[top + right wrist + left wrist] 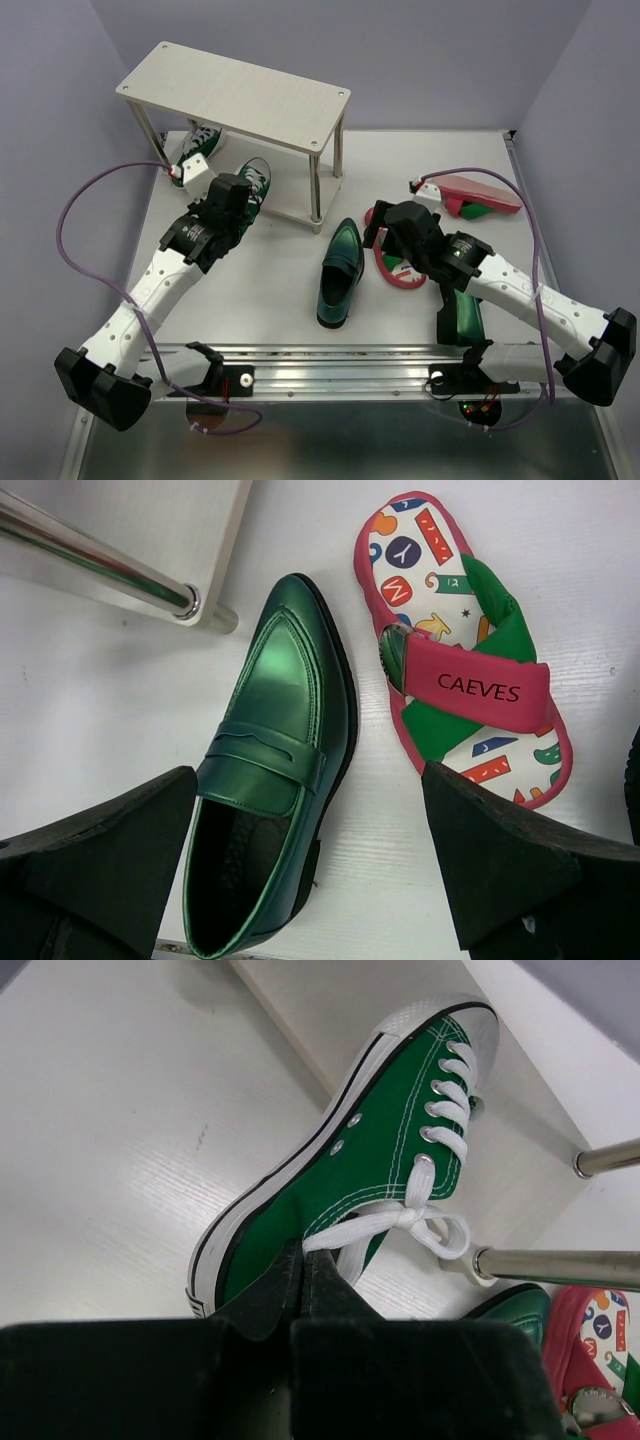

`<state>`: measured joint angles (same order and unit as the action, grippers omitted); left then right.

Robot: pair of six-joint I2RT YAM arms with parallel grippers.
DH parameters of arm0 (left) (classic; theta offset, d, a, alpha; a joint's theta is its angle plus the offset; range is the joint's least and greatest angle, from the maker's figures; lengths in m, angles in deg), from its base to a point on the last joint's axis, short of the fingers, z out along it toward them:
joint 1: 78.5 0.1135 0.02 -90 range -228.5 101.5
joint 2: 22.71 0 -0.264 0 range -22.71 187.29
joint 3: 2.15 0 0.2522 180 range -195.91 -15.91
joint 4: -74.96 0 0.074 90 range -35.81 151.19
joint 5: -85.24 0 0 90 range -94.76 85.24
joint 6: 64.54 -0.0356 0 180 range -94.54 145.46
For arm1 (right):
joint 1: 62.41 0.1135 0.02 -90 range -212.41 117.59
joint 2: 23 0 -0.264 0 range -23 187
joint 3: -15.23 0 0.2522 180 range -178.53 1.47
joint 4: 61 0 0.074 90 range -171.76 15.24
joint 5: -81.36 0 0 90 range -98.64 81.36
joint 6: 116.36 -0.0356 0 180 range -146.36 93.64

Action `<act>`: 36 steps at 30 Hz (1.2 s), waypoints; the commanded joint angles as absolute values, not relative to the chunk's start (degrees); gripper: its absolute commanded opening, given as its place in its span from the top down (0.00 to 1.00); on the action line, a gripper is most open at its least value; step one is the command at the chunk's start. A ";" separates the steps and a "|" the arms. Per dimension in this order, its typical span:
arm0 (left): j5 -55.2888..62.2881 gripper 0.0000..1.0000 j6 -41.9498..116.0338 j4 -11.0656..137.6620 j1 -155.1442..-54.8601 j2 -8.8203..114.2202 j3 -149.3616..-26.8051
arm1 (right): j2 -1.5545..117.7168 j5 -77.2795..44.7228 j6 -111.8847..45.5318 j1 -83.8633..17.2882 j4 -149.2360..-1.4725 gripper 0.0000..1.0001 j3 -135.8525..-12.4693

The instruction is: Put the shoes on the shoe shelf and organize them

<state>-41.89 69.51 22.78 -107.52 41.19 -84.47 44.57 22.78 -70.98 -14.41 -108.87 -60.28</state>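
left arm (pixel 150 290) and right arm (pixel 535 303): white links, black joints and bases. purple cables (pixel 62 222) run to white cameras (pixel 193 175). fingers (pixel 110 850) matte black.

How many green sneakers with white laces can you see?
2. One sneaker sits under the top board of the shoe shelf, at its left end. The other sneaker is beside it, its heel pinched by the left gripper. None seem hidden.

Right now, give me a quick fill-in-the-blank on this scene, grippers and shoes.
1. The left gripper is shut on the heel of a white-laced green ____.
2. The right gripper hangs ____ over a loafer and a flip-flop.
3. The flip-flop's strap reads ____.
Missing: sneaker; open; CAEVES.
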 commanded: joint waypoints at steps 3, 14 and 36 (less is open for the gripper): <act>-41.94 1.00 65.55 45.45 -103.56 34.51 -76.39 | 42.66 24.59 -71.19 -14.43 -107.72 0.00 -59.96; -30.53 1.00 59.48 63.11 -93.54 36.35 -68.74 | 43.53 23.88 -71.27 -14.43 -107.72 0.00 -59.96; -5.38 1.00 64.40 89.67 -74.90 54.37 -65.66 | 43.71 24.15 -71.19 -14.43 -109.12 0.00 -60.58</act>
<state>-11.57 62.26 76.16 -76.98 53.78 -63.79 44.09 22.87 -71.05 -14.41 -109.00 -59.54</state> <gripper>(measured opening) 0.041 0.999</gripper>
